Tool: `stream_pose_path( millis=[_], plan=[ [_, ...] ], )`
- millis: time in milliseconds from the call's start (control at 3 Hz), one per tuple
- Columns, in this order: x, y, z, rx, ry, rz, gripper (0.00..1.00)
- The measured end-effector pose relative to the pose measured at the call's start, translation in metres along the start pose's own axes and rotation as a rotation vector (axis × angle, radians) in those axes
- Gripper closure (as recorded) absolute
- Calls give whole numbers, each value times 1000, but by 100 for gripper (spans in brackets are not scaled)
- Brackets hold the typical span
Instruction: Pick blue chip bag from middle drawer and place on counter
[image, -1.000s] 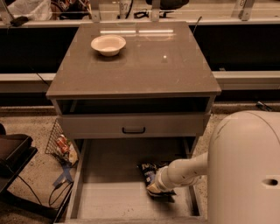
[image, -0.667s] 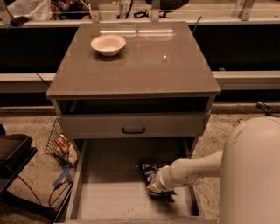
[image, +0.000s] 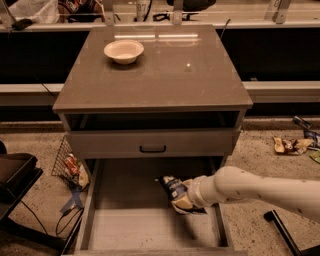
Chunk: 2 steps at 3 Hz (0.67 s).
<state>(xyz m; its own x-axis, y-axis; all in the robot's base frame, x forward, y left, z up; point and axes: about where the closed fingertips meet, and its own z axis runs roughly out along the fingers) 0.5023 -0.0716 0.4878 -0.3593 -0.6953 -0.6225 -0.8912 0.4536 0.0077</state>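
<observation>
The middle drawer (image: 125, 225) is pulled out at the bottom of the cabinet, its grey floor mostly bare. My gripper (image: 184, 198) reaches into it from the right on a white arm and is shut on the blue chip bag (image: 172, 187). The bag is tilted and sits at the drawer's right side, just above the floor. The gripper's tips are mostly hidden behind the bag. The counter (image: 160, 75) is the glossy grey-brown cabinet top above.
A white bowl (image: 123, 51) stands at the counter's back left. A closed drawer front with a black handle (image: 152, 148) sits above the open drawer. A wire basket with wrappers (image: 70, 167) stands left of the cabinet. Wrappers (image: 290, 145) lie on the floor at right.
The bag and gripper have risen slightly inside the drawer. The arm's large white upper part has dropped out of the near right of the view.
</observation>
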Motion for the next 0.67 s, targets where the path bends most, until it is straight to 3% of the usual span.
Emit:
stream_pose_path(
  millis=[667],
  plan=[
    [-43, -24, -132, 4, -119, 45, 100]
  ],
)
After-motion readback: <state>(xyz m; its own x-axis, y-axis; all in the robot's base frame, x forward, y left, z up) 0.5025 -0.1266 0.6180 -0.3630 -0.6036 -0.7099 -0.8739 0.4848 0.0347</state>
